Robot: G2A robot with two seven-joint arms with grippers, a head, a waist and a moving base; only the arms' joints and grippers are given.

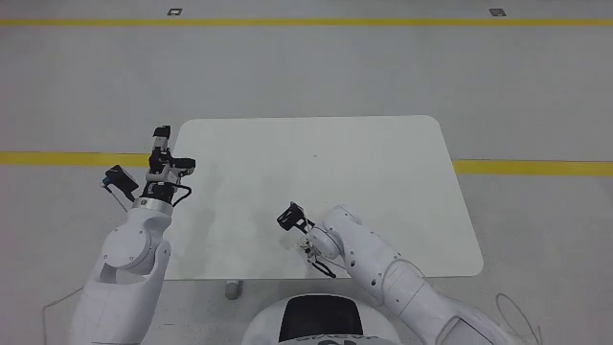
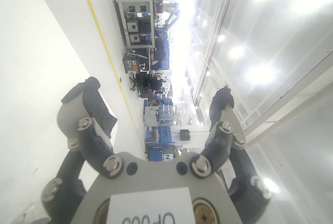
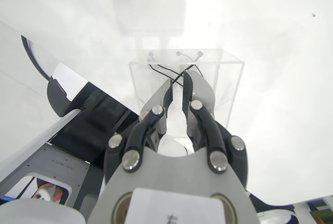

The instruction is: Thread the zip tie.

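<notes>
Three black zip ties (image 3: 166, 71) lie crossed inside a clear box (image 3: 235, 79). My right gripper (image 3: 177, 83) hangs just above the box, its tips over the spot where the ties cross. Its fingers stand a narrow gap apart with nothing clamped between them. From above, the right gripper (image 1: 292, 218) sits near the front edge of the white table (image 1: 383, 182). My left gripper (image 2: 156, 95) is open wide and empty, pointing level out across the room. In the top view the left gripper (image 1: 168, 153) is at the table's left edge.
The table top is bare white with a few small specks. My own body panel (image 3: 78, 105) lies close beside the right gripper. Yellow floor lines (image 1: 536, 167) run past the table on both sides.
</notes>
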